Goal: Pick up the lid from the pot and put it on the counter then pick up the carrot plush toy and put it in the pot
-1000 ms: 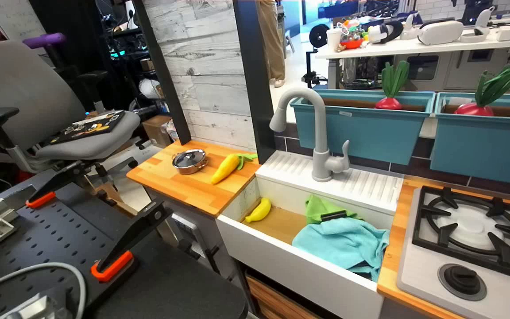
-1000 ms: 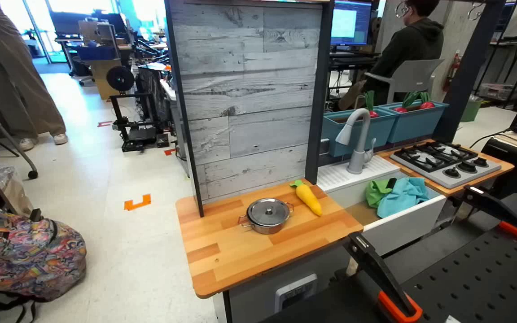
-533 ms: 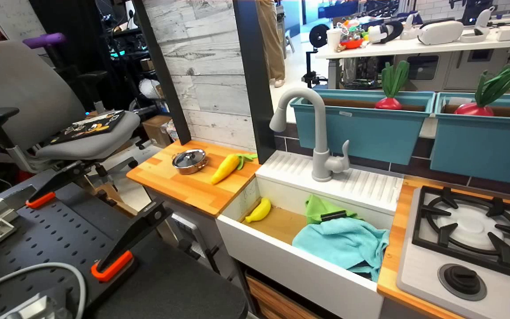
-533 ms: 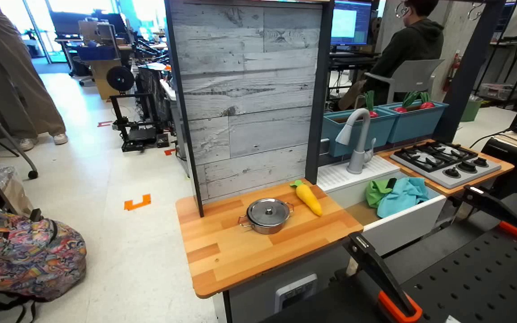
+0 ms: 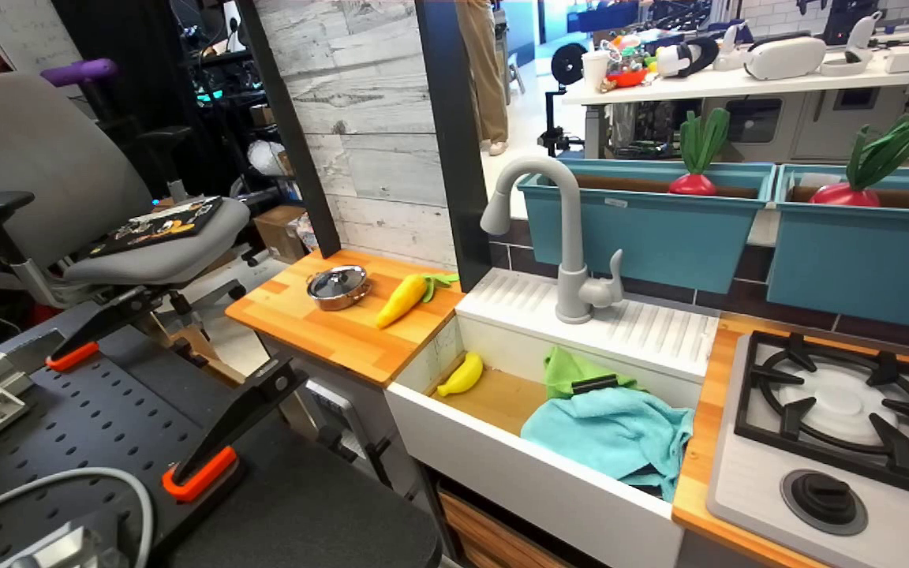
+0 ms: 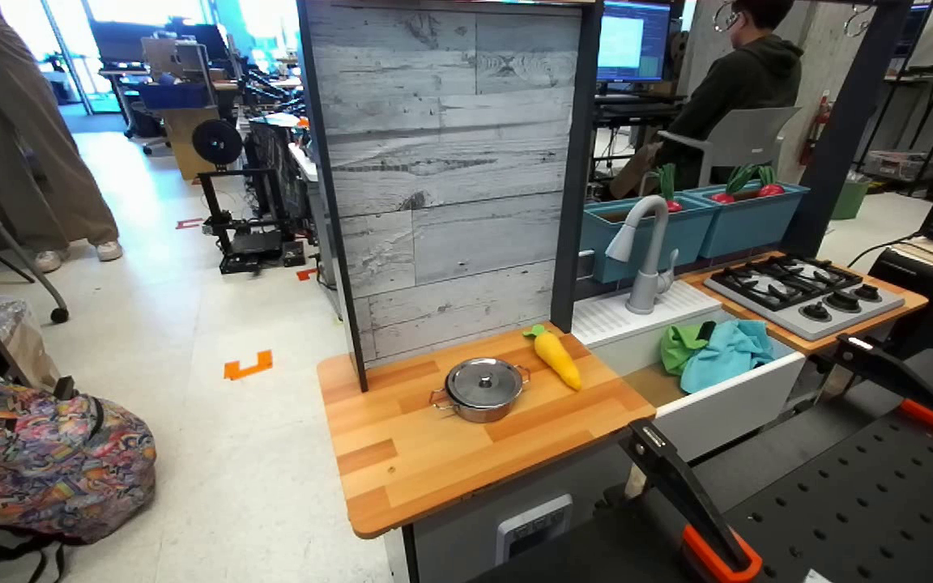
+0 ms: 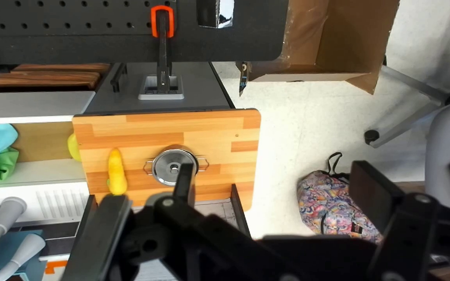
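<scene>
The pot (image 5: 338, 301) is small, round and shiny silver. It stands on the light wooden counter (image 6: 410, 470), with the lid (image 6: 466, 387) lying on top of it. The carrot plush toy (image 6: 557, 360), yellow-orange with a green end, lies beside the pot on the sink side. The wrist view also shows the lid (image 7: 166, 166), the carrot plush toy (image 7: 116, 169) and the counter (image 7: 213, 128). My gripper (image 7: 277, 183) is open with nothing between its fingers. One finger overlaps part of the pot and lid in that view. The gripper is out of both exterior views.
A pale wood-look panel (image 6: 450, 194) stands upright along the counter's back edge. The white sink (image 5: 533, 489) adjoins the counter and holds a yellow banana (image 5: 462, 374) and cloths (image 5: 612, 432). A grey faucet (image 5: 573, 237) rises behind it. Black clamps (image 6: 685, 494) sit near the counter's front.
</scene>
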